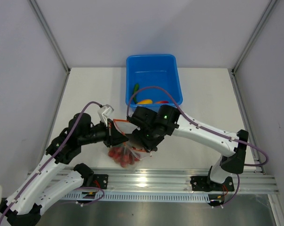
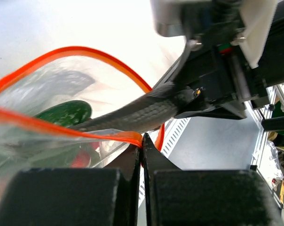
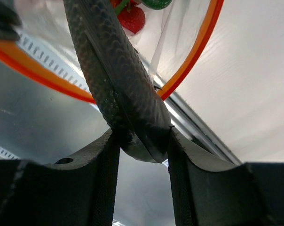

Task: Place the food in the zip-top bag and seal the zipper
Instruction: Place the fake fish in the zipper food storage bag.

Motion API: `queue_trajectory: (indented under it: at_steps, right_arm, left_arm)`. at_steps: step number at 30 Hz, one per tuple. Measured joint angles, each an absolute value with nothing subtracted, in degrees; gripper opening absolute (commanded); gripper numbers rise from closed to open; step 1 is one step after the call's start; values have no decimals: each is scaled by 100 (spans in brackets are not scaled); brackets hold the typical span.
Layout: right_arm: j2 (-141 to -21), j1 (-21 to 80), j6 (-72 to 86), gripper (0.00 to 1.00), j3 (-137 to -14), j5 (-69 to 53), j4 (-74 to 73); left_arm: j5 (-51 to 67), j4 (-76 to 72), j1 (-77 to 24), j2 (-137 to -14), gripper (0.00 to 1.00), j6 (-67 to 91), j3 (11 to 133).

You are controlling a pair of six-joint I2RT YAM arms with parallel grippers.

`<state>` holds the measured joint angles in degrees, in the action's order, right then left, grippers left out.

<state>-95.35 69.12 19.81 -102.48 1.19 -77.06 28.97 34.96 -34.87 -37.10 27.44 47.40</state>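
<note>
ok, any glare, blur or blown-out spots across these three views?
Top external: sharp, evenly lit; one glare patch on the aluminium rail. Left wrist: the black jaws at the bottom are soft, the white table behind the clear crinkly plastic bag is nearly blown out, its orange-red zipper strip crisp. Right wrist: the grey scaled toy fish is sharp, the jaws dark, the table washed out.

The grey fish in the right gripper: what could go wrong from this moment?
1. The grey fish is only partly past the zipper; if the right gripper releases now, it may tip outside the zip-top bag.
2. The left gripper pinches only the zipper's edge; pushing the fish could pull it free.
</note>
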Motion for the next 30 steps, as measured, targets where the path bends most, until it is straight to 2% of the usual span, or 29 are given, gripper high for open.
queue_trajectory:
  at_steps: [7,14,23,24,26,27,30]
  right_arm:
    - [-9244,6910,1992,4,-9920,-419,-7747]
    - [-9476,6812,2036,15,-10099,-773,-7815]
    - [-10331,6412,2309,43,-11402,-1234,-7863]
    - [-10377,6399,2355,49,-11489,-1284,-7861]
    - [-10444,6357,2464,55,-11574,-1431,-7852]
    - [-10460,6344,2521,61,-11574,-1490,-7837]
    - [-10468,6311,2639,66,-11572,-1549,-7863]
  left_arm:
    - [2941,3667,-3487,-3723,1,2661,4917]
    - [3376,3607,-3496,-3708,1,2714,4932]
    - [3776,3387,-3535,-3728,1,2829,4932]
    - [3791,3356,-3540,-3736,1,2845,4932]
    - [3815,3310,-3559,-3741,1,2849,4932]
    - [3822,3299,-3570,-3747,1,2851,4932]
    - [3824,3295,-3588,-3745,1,2856,4932]
